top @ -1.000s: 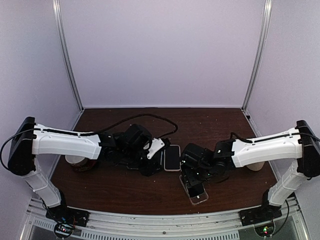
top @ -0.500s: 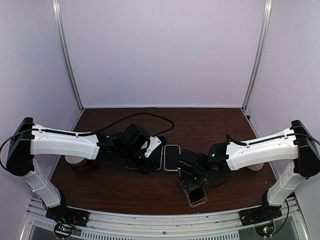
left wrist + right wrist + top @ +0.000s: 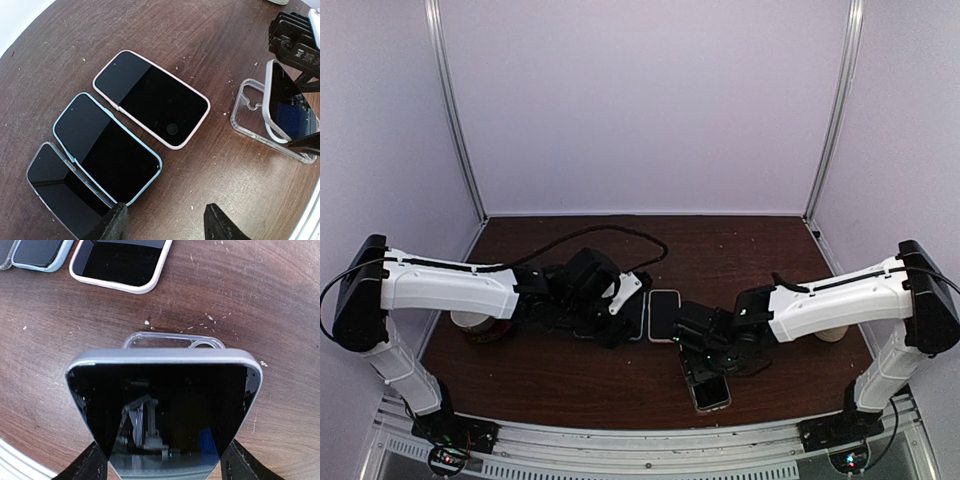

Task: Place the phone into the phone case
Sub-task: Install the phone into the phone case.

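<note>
Phone tilted over the clear case, pinched by its long edges.
Your right hand point(image 3: 162, 467) clamps the phone point(image 3: 165, 405) above the case point(image 3: 172, 341) on the bench point(image 3: 280, 300); your left hand point(image 3: 167, 227) is spread, empty. Expect rigid, slick glass and a flexible case.

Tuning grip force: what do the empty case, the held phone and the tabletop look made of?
Case: clear, glossy, probably soft plastic; wood grain shows through it.
Phone: glossy black glass face with mirror-like reflections; matte silver rim, metal or plastic.
Tabletop: dark brown wood or wood-look laminate; visible grain, pale scuffs.
</note>
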